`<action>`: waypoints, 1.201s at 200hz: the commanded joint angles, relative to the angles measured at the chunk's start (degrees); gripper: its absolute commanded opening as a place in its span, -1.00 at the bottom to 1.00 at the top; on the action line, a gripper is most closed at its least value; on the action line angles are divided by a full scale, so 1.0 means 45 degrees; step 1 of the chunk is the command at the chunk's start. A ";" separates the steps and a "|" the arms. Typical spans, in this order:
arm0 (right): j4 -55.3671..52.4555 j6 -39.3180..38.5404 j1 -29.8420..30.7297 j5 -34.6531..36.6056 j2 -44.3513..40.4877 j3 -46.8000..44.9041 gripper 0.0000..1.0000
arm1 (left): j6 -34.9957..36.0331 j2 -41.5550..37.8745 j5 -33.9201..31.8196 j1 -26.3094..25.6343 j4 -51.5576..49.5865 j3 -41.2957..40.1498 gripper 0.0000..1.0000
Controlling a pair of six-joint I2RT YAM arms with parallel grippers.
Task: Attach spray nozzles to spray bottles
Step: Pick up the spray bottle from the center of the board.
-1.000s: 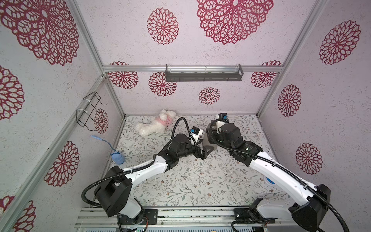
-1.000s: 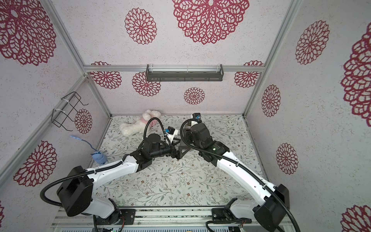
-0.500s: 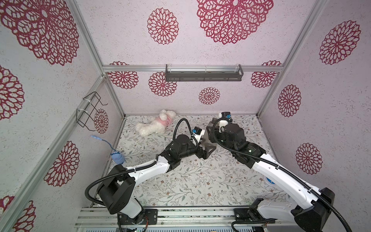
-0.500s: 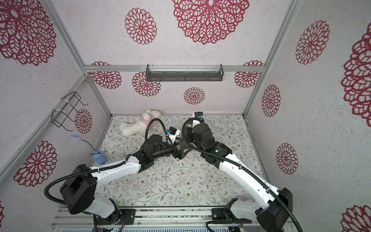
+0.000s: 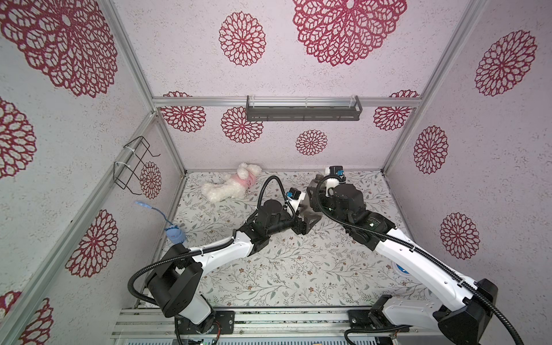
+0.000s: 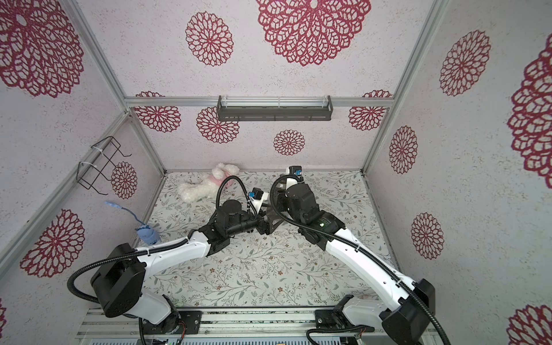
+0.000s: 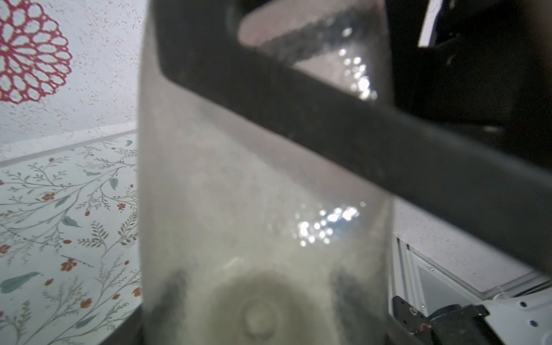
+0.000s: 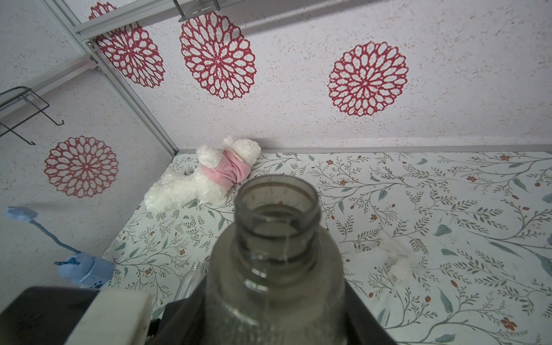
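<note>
The smoky grey translucent spray bottle (image 8: 277, 239) sits in my right gripper (image 8: 274, 313), which is shut on its body just under the shoulder; the neck is open, with no nozzle on it. In both top views the bottle (image 5: 312, 191) (image 6: 274, 206) hangs tilted above the mat between the two wrists. My left gripper (image 7: 263, 328) is at the bottle's base (image 7: 263, 194), one jaw on each side; whether they press on it is unclear. A right finger (image 7: 358, 143) crosses that view. The silver bottle (image 8: 191, 277) lies on the mat. A clear whitish nozzle (image 8: 388, 257) lies beyond.
A white plush dog (image 5: 230, 186) with a pink shirt lies at the back left of the floral mat (image 5: 283, 268). A small blue gadget (image 5: 174, 234) rests against the left wall under a wire rack (image 5: 134, 167). A dark shelf (image 5: 303, 112) hangs on the back wall.
My left gripper has moved in to the bottle's base and its jaws have narrowed around it. The right gripper has shifted slightly up, still holding the bottle.
</note>
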 commanded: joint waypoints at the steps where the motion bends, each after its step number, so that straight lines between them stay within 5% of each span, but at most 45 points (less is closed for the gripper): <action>1: 0.0408 0.0553 0.0223 -0.0413 0.0017 0.0205 0.10 | 0.0224 -0.0149 -0.0180 -0.0095 0.1203 -0.0169 0.38; 58: 0.0266 0.0612 0.0222 -0.0311 -0.0161 0.0297 0.37 | 0.0775 -0.0745 -0.0692 -0.0092 0.0793 -0.0439 0.38; 97: -0.0492 0.0445 0.0220 -0.0234 -0.0537 0.0991 0.55 | 0.1422 -0.1143 -0.2598 -0.0090 0.1162 -0.1213 0.33; 168: -0.2429 0.0552 0.0085 0.0889 -0.1759 0.1376 0.53 | 0.2301 -0.1924 -0.4116 0.0549 0.0772 -0.1674 0.34; 188: -0.3909 0.0878 -0.1349 -0.0215 -0.0911 0.1506 0.44 | 0.2909 -0.2285 -0.4200 0.0574 0.1207 -0.2201 0.34; 204: -0.4476 0.1405 -0.3179 -0.2590 0.0117 0.1089 0.20 | 0.3168 -0.2550 -0.4040 0.0575 0.1460 -0.2562 0.34; 240: -0.4398 0.1209 -0.4954 -0.3563 0.3320 0.0967 0.16 | 0.3478 -0.3100 -0.3917 0.0515 0.2153 -0.3483 0.34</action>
